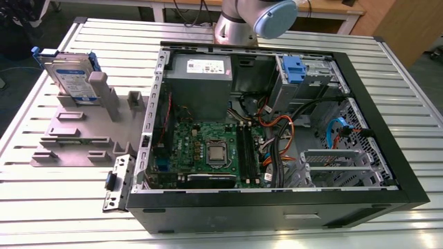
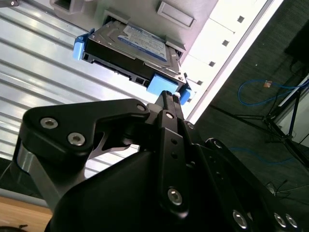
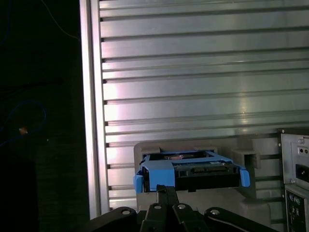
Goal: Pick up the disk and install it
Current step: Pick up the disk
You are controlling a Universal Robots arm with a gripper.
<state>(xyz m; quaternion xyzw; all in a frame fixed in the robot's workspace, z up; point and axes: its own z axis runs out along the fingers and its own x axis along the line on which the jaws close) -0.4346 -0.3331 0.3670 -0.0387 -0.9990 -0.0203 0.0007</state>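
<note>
Gripper [image 2: 169, 99] hanging clear of the disk [image 2: 128, 46]
Fingers resting together, gripping nothing — disk standing in a grey holder [image 1: 76, 132] ahead of the tips.

The arm [image 1: 232, 26] is a silvery metal tube, and its joint carries a rounded, pale blue-grey cap [image 1: 275, 18]. The claw [image 2: 169, 96] is matte black, with two slim, flat fingers [image 2: 169, 140] drilled with small holes. Broad black link plates [image 2: 82, 125] spread out behind the fingertips. Round silver screws [image 2: 49, 123] sit in the plates and further back on the housing, where a band of bare grey metal [image 2: 29, 164] edges the black.
</note>
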